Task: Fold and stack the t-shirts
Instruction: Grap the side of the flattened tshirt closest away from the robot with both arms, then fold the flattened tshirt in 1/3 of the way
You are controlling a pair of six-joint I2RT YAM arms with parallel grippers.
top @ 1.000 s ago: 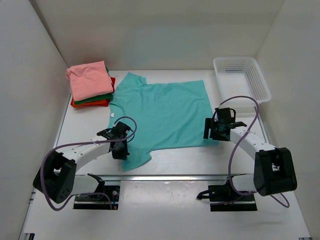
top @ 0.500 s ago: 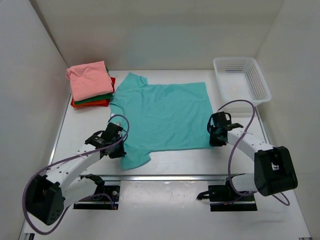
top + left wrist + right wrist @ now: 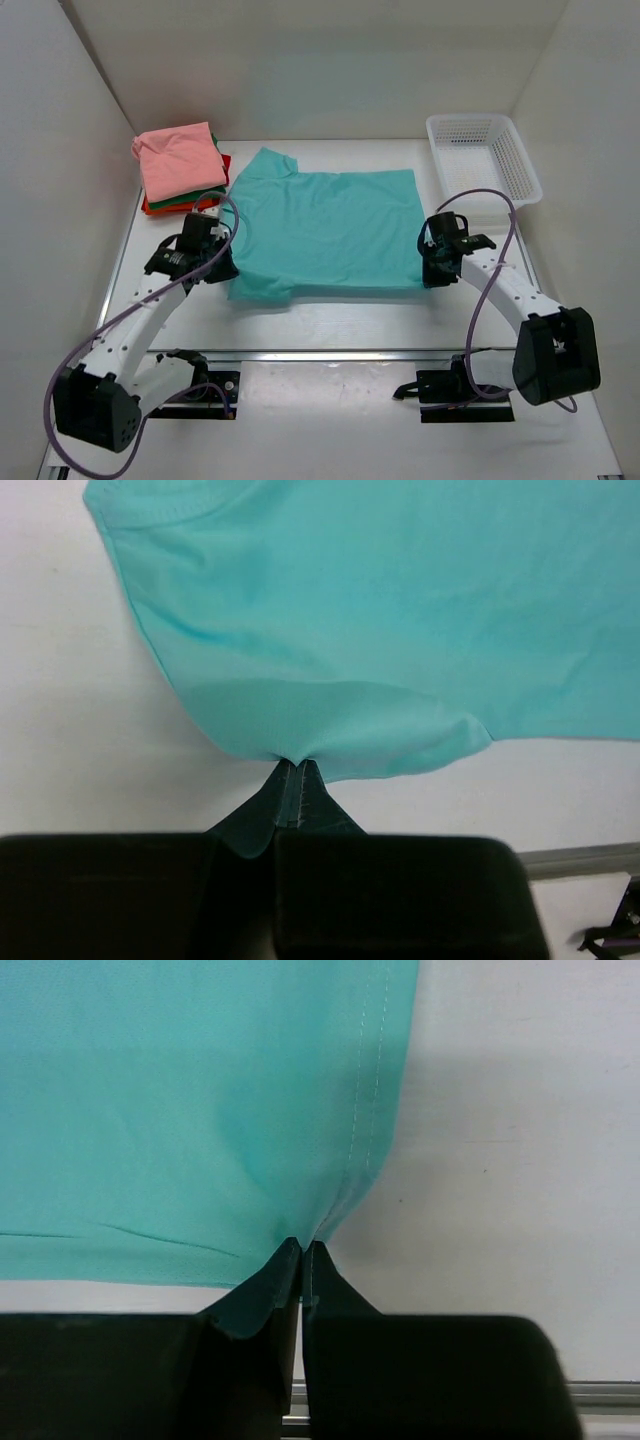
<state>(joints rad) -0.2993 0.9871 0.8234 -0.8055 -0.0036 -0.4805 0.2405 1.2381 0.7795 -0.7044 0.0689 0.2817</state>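
Note:
A teal t-shirt [image 3: 325, 235] lies spread flat in the middle of the table. My left gripper [image 3: 222, 265] is shut on the shirt's left near edge, by the sleeve; in the left wrist view the cloth [image 3: 330, 630] bunches into the closed fingertips [image 3: 296, 766]. My right gripper [image 3: 431, 274] is shut on the shirt's right near corner, and the hem [image 3: 365, 1110] runs into the closed tips [image 3: 303, 1249]. At the back left sits a stack of folded t-shirts, salmon-pink [image 3: 180, 160] on top, with green and red-orange [image 3: 165, 208] under it.
A white mesh basket [image 3: 520, 165] stands at the back right. White walls close in the table on the left, back and right. A metal rail [image 3: 340, 354] runs across the table, between the shirt and the arm bases.
The right gripper has shut on the shirt's right near corner. The left gripper has moved left and back with the sleeve edge, pulling the near edge of the shirt straighter.

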